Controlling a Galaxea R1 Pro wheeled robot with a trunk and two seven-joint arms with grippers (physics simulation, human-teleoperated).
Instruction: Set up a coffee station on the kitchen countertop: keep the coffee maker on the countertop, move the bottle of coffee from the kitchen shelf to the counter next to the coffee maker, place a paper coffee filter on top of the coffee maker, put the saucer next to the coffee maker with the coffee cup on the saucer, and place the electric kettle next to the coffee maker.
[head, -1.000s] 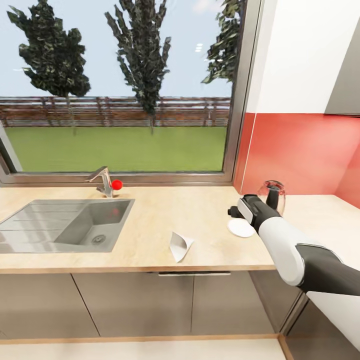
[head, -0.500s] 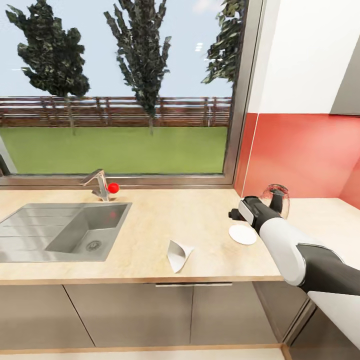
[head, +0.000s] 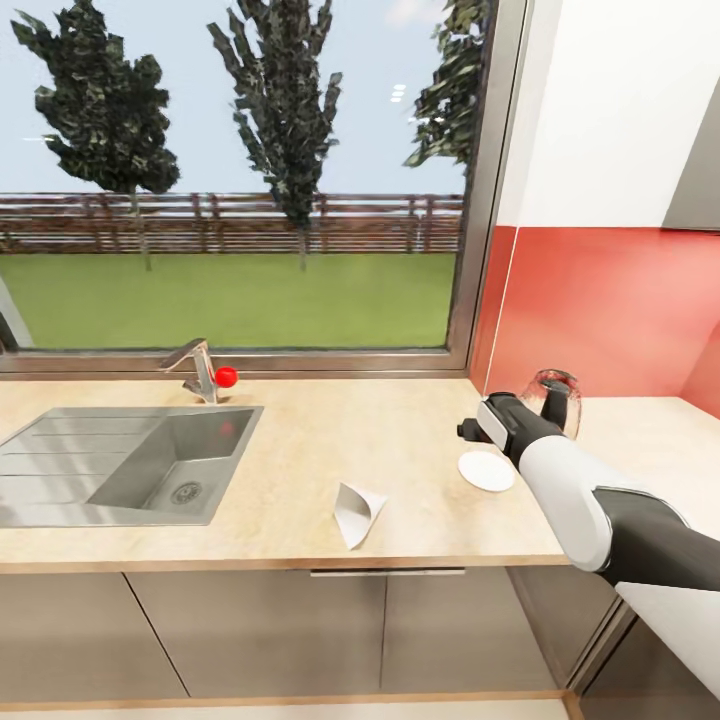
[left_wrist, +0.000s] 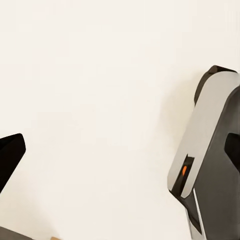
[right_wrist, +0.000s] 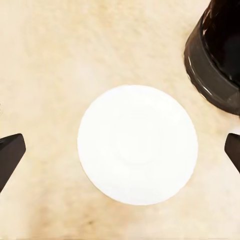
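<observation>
here, the long light tan wood-grain kitchen countertop (head: 400, 440) runs across the middle of the head view, with a grey steel sink (head: 60, 475) set into it at the left; its basin holds nothing but a drain. a small white paper coffee filter cone (head: 356, 512) lies on its side near the counter's front edge, centre frame. further right a small round plain white saucer (head: 486, 470) lies flat with nothing on it, and the dome-shaped dark glass electric kettle (head: 556, 398) stands just behind it. the right gripper (right_wrist: 120, 155) hangs over the saucer, its dark fingertips (right_wrist: 10, 155) spread wide past both sides of the plate, holding nothing. the left gripper (left_wrist: 100, 165), seen against a plain pale surface, is likewise spread and holds nothing.
</observation>
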